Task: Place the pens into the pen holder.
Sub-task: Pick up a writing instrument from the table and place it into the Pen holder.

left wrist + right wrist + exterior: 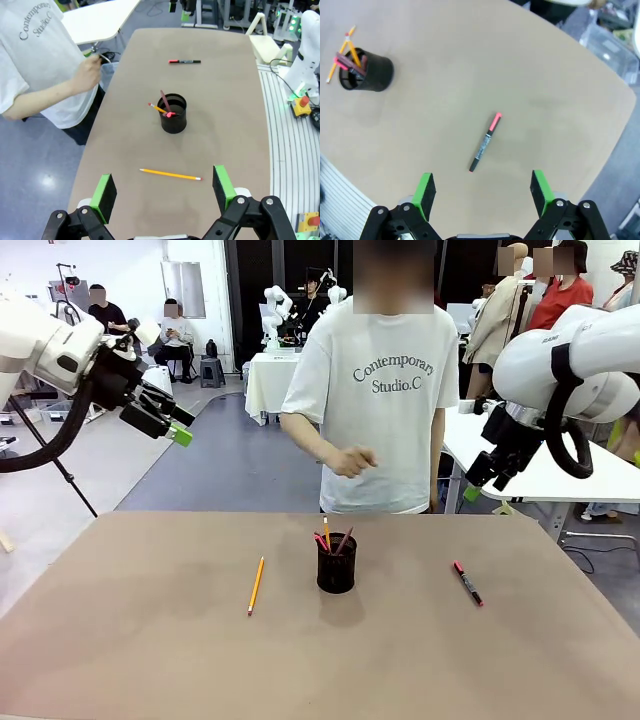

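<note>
The black mesh pen holder (pixel 336 563) (pixel 174 113) (pixel 366 70) stands mid-table with a yellow pencil, a reddish-brown pen and a pink-red one sticking out of it. A second yellow-orange pencil (pixel 256 585) (pixel 170 174) lies flat to its left. A black pen with red ends (pixel 467 583) (pixel 184 61) (pixel 485 142) lies flat to its right. My left gripper (pixel 178 428) (pixel 164 192) hangs open high above the table's left side. My right gripper (pixel 478 480) (pixel 483 192) is raised at the right, open, over the black pen.
A person in a white T-shirt (pixel 380 390) stands at the far edge, one hand (pixel 352 461) held loosely above the table behind the holder. A white table (pixel 545 465) lies behind on the right. Bare brown tabletop (pixel 150 650) surrounds the items.
</note>
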{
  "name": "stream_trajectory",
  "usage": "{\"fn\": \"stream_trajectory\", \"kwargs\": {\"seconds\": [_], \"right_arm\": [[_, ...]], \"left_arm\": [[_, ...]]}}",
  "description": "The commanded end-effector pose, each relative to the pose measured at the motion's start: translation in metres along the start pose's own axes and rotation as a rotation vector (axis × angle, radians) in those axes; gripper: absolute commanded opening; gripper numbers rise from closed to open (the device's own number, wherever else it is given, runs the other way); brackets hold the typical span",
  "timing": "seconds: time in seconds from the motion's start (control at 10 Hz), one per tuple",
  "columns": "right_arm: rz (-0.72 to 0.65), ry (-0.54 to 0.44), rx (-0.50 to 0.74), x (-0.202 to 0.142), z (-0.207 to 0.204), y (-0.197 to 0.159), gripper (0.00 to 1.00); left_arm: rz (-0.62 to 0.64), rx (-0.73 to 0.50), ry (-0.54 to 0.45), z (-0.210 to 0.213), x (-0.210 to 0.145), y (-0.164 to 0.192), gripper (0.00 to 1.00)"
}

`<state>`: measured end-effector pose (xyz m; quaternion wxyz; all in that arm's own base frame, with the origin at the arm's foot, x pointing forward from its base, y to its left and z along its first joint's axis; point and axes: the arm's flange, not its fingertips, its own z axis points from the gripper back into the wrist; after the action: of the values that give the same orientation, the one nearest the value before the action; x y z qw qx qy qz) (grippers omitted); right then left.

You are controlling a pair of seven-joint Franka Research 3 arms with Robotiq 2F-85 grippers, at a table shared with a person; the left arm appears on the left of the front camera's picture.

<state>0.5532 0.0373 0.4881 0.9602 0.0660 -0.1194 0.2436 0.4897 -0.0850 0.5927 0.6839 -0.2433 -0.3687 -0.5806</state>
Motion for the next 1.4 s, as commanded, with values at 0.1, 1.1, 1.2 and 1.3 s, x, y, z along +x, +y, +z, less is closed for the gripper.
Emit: {"fn": "stream_trajectory", "kwargs": {"seconds": [0.1, 1.1, 1.2, 1.3], "right_arm": [[-0.253, 0.167, -0.160, 0.022, -0.041, 0.007, 1.00], [-0.250, 0.177, -0.099, 0.008, -0.143, -0.014, 1.00], [-0.245, 0.196, -0.095, 0.010, -0.153, -0.010, 1.00], [-0.240, 0.203, -0.102, 0.012, -0.162, -0.006, 1.00]], "left_arm": [[-0.003, 0.003, 0.005, 0.001, 0.000, -0.001, 1.00], [-0.003, 0.003, 0.005, 0.001, 0.000, -0.001, 1.00], [-0.003, 0.003, 0.005, 0.001, 0.000, -0.001, 1.00], [-0.003, 0.003, 0.005, 0.001, 0.000, -0.001, 1.00]]}}
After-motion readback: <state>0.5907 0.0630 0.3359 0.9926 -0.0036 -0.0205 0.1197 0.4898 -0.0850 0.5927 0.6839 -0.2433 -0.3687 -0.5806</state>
